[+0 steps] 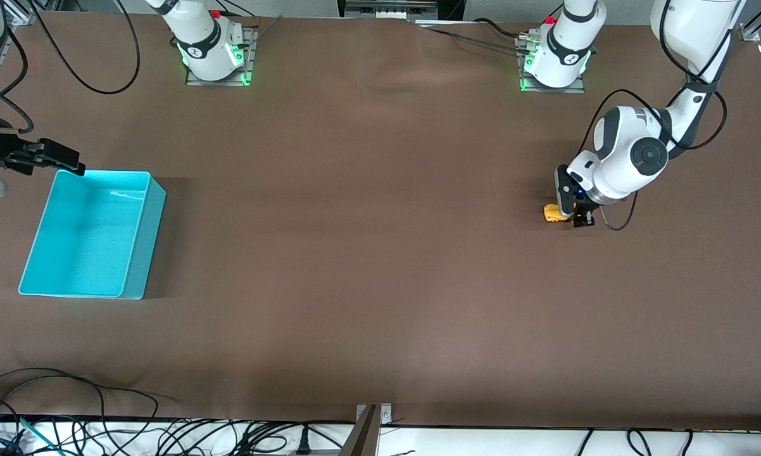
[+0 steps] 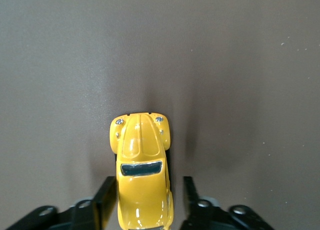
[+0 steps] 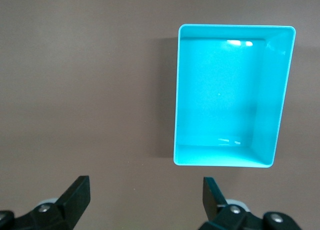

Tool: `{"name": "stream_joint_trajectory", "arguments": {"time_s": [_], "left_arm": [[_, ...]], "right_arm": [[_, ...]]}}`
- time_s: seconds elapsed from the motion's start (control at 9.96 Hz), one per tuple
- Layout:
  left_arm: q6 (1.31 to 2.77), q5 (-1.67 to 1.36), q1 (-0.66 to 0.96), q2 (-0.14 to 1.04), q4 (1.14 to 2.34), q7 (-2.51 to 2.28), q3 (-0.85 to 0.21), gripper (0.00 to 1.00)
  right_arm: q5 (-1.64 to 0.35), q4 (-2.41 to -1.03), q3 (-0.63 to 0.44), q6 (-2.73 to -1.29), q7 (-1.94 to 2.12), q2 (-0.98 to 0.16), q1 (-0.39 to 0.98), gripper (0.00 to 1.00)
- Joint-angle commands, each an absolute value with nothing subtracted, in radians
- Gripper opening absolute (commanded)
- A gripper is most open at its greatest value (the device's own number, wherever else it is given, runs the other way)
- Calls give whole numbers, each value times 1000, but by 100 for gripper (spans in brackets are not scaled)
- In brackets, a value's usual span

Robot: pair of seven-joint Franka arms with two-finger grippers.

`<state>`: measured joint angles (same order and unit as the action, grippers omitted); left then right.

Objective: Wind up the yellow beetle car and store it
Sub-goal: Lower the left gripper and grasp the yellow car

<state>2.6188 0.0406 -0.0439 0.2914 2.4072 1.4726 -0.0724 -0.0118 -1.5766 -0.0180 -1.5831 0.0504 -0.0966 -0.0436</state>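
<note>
A brown cloth [image 1: 368,253] covers the whole desk, smooth over most of its span, with a few soft ripples near the edge where the arm bases stand. Both bases show green lights. Along the edge nearest the front camera, black cables [image 1: 102,424] trail over a white strip past the cloth.

The car [image 1: 552,213] sits on the cloth toward the left arm's end of the desk, about midway between the base edge and the camera edge. The left gripper [image 1: 572,215] is down at the cloth around the car's rear half. In the left wrist view the car [image 2: 142,165] lies between the two black fingers [image 2: 102,200], nose pointing away from the wrist; one finger sits against the car's side, while a narrow gap shows at the other, so the fingers are spread and not yet pinching.

The turquoise bin [image 1: 133,253] stands at the right arm's end of the desk, well apart from the car, open side up and with nothing in it. The right gripper [image 1: 57,161] waits in the air just past the bin's corner nearest the bases. In the right wrist view its fingers [image 3: 75,197] are spread wide with nothing between them, and the bin [image 3: 282,90] shows below on the bare cloth.
</note>
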Motion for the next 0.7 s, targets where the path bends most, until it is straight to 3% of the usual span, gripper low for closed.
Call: {"name": "stream_joint_trajectory", "arguments": {"time_s": [0.0,0.6], "left_arm": [[2634,54,-44,299,2402,1499,-69,0],[2632,61,-54,356,2402,1506,-26,0]], "right_arm": [[-15,-1552,-18,-1574,64,-107,-51,100],[-12,-1552,-17,-1574,63,-109,-57,100]]}}
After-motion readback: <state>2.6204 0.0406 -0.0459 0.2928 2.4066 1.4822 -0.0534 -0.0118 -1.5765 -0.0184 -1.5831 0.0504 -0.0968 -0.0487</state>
